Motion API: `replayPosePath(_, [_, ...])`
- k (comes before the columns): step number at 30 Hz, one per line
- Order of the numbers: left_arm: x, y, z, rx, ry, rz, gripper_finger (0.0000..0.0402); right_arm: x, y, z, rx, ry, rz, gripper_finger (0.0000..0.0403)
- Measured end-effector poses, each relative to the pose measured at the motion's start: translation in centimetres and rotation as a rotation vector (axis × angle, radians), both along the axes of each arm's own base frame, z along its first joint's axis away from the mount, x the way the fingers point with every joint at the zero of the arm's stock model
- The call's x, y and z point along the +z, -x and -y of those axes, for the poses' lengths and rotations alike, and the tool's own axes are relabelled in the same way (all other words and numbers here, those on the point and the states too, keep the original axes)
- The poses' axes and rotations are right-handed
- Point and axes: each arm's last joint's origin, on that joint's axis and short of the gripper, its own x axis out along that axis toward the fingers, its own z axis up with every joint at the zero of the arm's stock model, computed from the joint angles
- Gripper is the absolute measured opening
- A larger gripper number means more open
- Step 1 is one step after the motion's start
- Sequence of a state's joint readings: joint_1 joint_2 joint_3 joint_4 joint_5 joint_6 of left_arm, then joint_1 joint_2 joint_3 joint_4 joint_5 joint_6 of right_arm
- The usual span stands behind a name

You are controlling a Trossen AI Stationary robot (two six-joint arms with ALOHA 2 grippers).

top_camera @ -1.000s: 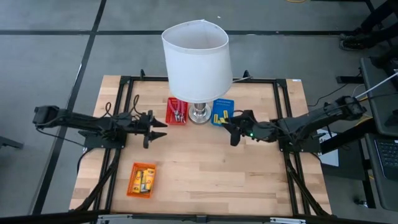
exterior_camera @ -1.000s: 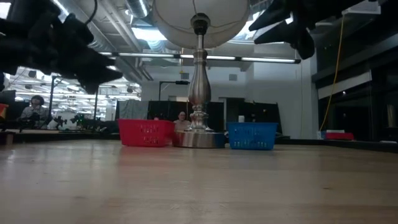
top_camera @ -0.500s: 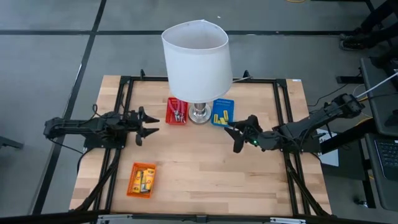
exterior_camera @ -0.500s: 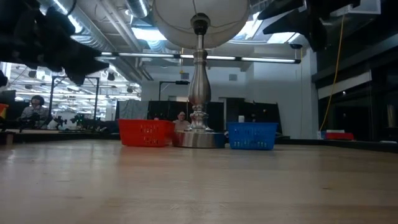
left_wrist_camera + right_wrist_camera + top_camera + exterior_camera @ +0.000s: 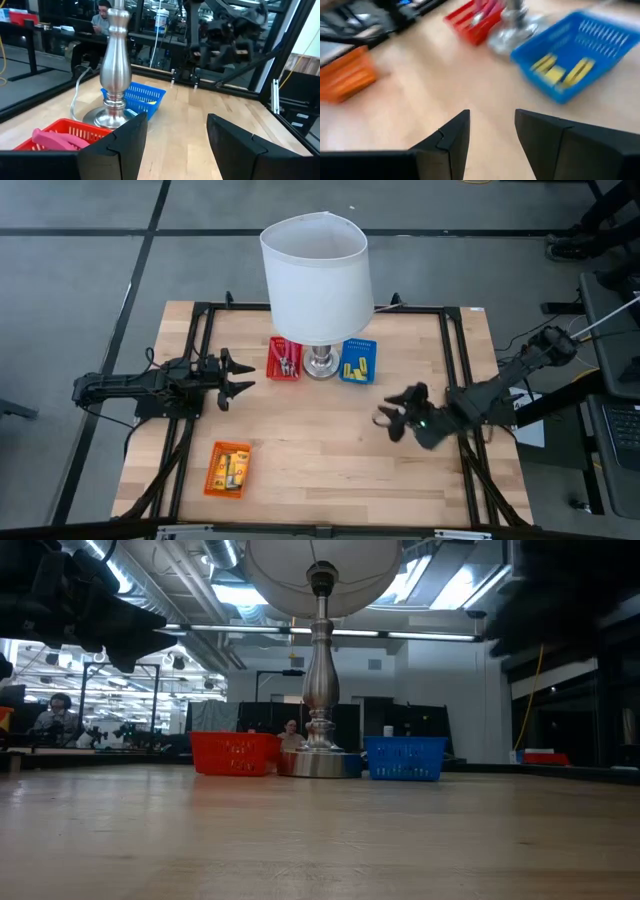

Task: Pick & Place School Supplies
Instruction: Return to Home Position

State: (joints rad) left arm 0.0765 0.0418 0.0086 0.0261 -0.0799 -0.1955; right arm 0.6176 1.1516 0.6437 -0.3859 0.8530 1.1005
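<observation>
The plain yellow pieces (image 5: 356, 368) lie in the blue basket (image 5: 359, 347), also seen in the right wrist view (image 5: 559, 69). Red-handled plier-like tools (image 5: 286, 360) lie in the red basket (image 5: 273, 364). Yellow packets with dark print (image 5: 232, 470) lie in the orange basket (image 5: 213, 472). My left gripper (image 5: 243, 379) hovers open over the table's left side, left of the red basket. My right gripper (image 5: 385, 420) hovers open over the table's right middle, nearer than the blue basket. Both are empty.
A lamp with a white shade (image 5: 315, 275) and a metal base (image 5: 320, 364) stands between the red and blue baskets at the table's far middle. Black frame rails (image 5: 455, 370) run along the table's sides. Bare wood (image 5: 320, 450) lies between the baskets and the near edge.
My right gripper has drawn back from beside the blue basket toward the table's near right and has turned. My left gripper has pulled back toward the table's left edge, away from the red basket, and then kept about still. Both stay open.
</observation>
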Motion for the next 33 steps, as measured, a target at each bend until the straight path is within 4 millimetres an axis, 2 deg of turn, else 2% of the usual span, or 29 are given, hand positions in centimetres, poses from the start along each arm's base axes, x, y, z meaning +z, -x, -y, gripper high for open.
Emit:
replayPosePath(4, [0.0, 0.0, 0.0, 0.000, 0.000, 0.000, 0.0203, -1.1, 2.5, -2.7, 0.032, -0.081, 0.080, 0.0160])
replayPosePath(6, [0.0, 0.0, 0.0, 0.000, 0.000, 0.000, 0.0203, -1.8, 2.8, -3.8, 0.027, -0.074, 0.128, 0.0160])
replayPosePath(10, [0.0, 0.0, 0.0, 0.000, 0.000, 0.000, 0.0203, -3.5, 0.7, -5.3, 0.071, -0.012, 0.128, 0.0160])
replayPosePath(13, [0.0, 0.0, 0.0, 0.000, 0.000, 0.000, 0.0203, -5.0, -1.2, -5.4, 0.103, 0.077, 0.085, 0.0160])
replayPosePath(18, [0.0, 0.0, 0.0, 0.000, 0.000, 0.001, 0.0203, -5.7, -2.8, -3.1, 0.000, 0.269, 0.058, 0.0160])
replayPosePath(23, [0.0, 0.0, 0.0, 0.000, 0.001, 0.001, 0.0203, -7.1, -1.2, 0.7, -0.044, 0.302, 0.174, 0.0160])
replayPosePath(29, [0.0, 0.0, 0.0, 0.000, 0.000, 0.001, 0.0203, -7.3, 2.0, 4.7, 0.218, 0.286, 0.471, 0.0160])
replayPosePath(33, [0.0, 0.0, 0.0, 0.000, 0.001, 0.001, 0.0203, -7.0, 1.5, 5.7, 0.364, 0.315, 0.502, 0.0160])
